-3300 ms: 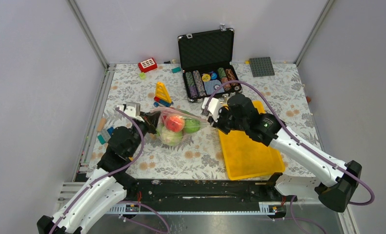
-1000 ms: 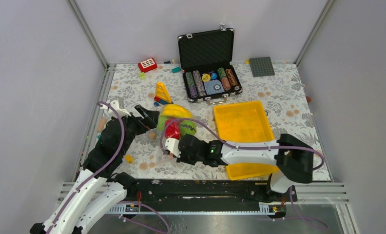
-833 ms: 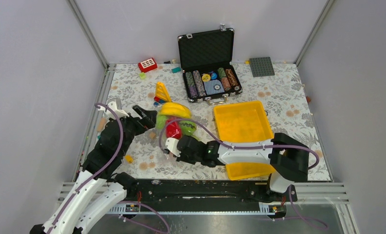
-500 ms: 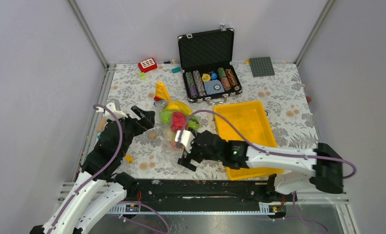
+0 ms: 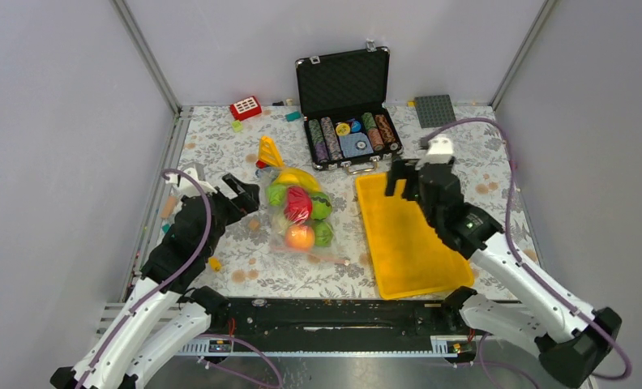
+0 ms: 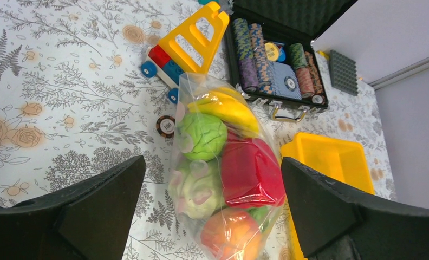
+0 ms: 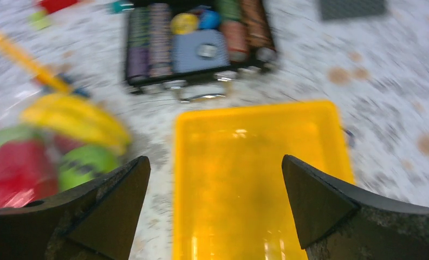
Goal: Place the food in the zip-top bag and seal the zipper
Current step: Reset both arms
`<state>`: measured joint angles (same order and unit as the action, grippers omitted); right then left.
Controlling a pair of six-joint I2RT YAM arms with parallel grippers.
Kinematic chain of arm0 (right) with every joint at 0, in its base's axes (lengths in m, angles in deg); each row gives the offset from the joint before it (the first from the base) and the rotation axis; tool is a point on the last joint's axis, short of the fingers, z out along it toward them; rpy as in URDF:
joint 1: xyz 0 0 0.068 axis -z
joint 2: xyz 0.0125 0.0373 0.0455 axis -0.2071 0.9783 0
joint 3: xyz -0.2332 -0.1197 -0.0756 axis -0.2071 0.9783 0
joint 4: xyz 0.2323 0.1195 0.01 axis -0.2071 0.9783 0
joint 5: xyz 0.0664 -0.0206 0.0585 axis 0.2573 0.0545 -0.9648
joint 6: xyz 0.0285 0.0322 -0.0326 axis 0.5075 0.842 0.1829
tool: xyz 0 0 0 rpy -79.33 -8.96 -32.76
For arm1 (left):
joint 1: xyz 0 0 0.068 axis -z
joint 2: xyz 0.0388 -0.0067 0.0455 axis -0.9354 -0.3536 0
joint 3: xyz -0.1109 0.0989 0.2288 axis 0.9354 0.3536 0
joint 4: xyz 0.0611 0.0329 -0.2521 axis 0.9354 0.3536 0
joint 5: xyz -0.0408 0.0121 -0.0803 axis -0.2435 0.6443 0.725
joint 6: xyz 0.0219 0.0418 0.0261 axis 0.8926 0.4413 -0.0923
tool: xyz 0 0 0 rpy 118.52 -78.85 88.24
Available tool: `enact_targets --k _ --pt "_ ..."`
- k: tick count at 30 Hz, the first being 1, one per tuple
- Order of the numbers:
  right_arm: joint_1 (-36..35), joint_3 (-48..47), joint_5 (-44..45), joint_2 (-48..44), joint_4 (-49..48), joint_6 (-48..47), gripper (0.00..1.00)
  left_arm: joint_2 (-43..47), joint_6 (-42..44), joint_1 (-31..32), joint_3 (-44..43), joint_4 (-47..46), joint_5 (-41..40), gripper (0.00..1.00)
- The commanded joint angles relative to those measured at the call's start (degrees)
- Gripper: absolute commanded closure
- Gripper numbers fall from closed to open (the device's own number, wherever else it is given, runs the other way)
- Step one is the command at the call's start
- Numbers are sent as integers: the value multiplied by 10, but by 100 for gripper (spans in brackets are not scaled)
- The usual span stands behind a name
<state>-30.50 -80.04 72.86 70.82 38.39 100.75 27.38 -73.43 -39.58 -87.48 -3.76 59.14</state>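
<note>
The clear zip-top bag (image 5: 299, 217) lies on the table with the food inside: a yellow banana (image 6: 223, 105), green round pieces (image 6: 201, 135), a red piece (image 6: 253, 170) and an orange-pink peach (image 6: 231, 235). The pinkish zipper (image 5: 322, 258) runs along the bag's near edge. My left gripper (image 5: 241, 190) hangs open just left of the bag, and in the left wrist view its fingers (image 6: 93, 211) stand wide on either side of it without touching. Above the yellow tray's far end my right gripper (image 5: 407, 174) is open and holds nothing.
The yellow tray (image 5: 407, 243) sits right of the bag. An open black case of poker chips (image 5: 346, 105) stands at the back. A yellow toy triangle (image 5: 271, 152), a red brick (image 5: 245, 107), a grey baseplate (image 5: 435, 110) and a loose chip (image 6: 165, 125) lie around.
My right gripper opened, let go of the bag's near end and swung right and back to above the tray. The bag settled flat. The left arm barely moved.
</note>
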Motion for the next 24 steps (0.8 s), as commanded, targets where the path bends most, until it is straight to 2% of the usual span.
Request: enact_targets --k 1,4,6,10,17,24 --pt "147 -6 21 -32 117 131 0 -29 -4 -2 -13 -21 -10 1" --pt "273 7 -30 -41 151 169 0 -55 -2 -2 -18 -33 1 1" --pt "315 17 -33 -45 162 180 0 -73 -1 -2 -28 -31 -1 1" --pt "321 40 27 -63 164 156 0 -105 -6 -2 -48 -16 -24 1" --pt "321 51 3 -93 169 131 0 -144 -11 -2 -58 -26 -24 1" --pt "321 86 -23 -121 123 114 0 -155 -4 -2 -79 -2 -37 1"
